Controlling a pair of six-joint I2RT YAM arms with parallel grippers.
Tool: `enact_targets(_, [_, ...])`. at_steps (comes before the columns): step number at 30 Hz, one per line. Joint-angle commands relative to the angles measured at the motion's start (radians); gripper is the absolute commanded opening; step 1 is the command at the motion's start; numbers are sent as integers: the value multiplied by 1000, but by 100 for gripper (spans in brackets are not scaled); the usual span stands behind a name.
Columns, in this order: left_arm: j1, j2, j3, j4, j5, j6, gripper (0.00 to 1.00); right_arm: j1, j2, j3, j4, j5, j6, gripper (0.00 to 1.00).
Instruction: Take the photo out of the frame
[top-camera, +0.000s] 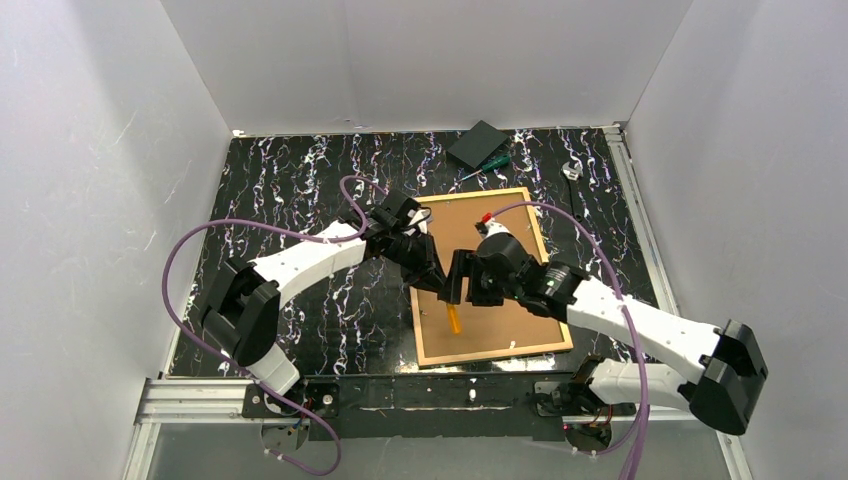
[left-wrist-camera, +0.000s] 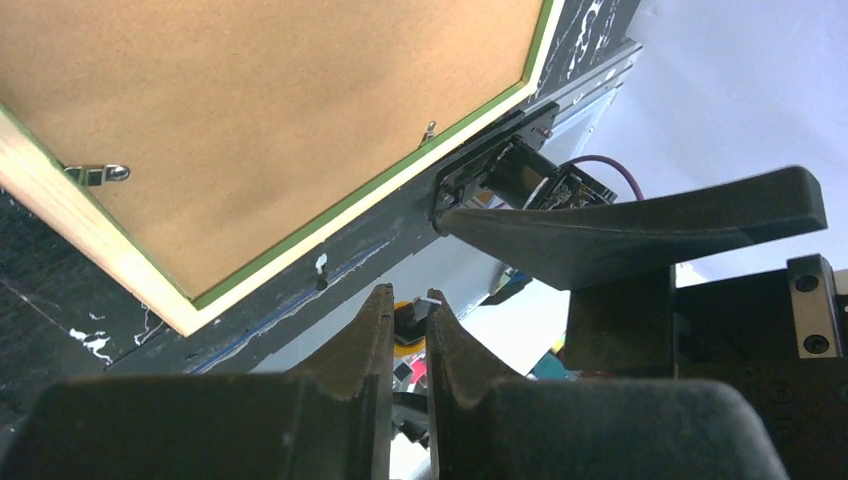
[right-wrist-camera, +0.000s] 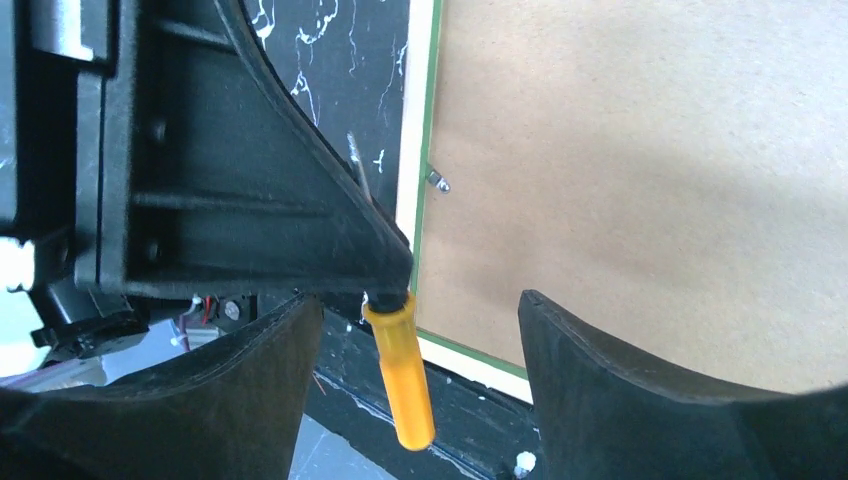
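The frame (top-camera: 495, 352) lies face down, its light wood back and green inner edge showing in the left wrist view (left-wrist-camera: 90, 250) and the right wrist view (right-wrist-camera: 410, 150). A plain brown backing board (top-camera: 455, 225) fills it and hides the photo. My left gripper (top-camera: 440, 288) is shut (left-wrist-camera: 410, 300) on a screwdriver with an orange handle (top-camera: 455, 320), above the frame's near-left part. My right gripper (top-camera: 462, 280) is open (right-wrist-camera: 418, 298), its fingers wide apart on either side of the orange handle (right-wrist-camera: 400, 370) without touching it.
Small metal clips (left-wrist-camera: 100, 174) (right-wrist-camera: 437, 181) sit along the board's edge. A black box (top-camera: 477, 143), a green-handled screwdriver (top-camera: 487, 166) and a small metal part (top-camera: 572, 170) lie at the back. White walls enclose the black marbled table (top-camera: 300, 180).
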Motion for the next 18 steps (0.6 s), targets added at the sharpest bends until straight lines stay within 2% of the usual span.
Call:
enact_targets(1, [22, -8, 17, -145, -1, -85, 0, 13, -140, -53, -42, 148, 123, 80])
enact_targets(3, [42, -18, -31, -100, 20, -189, 0, -6, -195, -111, -18, 121, 189, 82])
enact_targets(8, [71, -80, -104, -68, 7, -375, 0, -12, -277, -208, 130, -29, 137, 83])
enact_targets(11, [72, -120, -143, -13, -3, -484, 0, -11, -321, -250, 201, -39, 143, 82])
enact_targets(14, [69, -144, -193, 50, -27, -618, 0, 7, -372, -338, 375, -53, 166, 80])
enact_targets(16, [61, -156, -236, 121, -46, -724, 0, 26, -380, -379, 482, -20, 176, 79])
enact_targets(18, [46, -158, -260, 197, -53, -803, 0, 33, -366, -392, 515, 15, 184, 78])
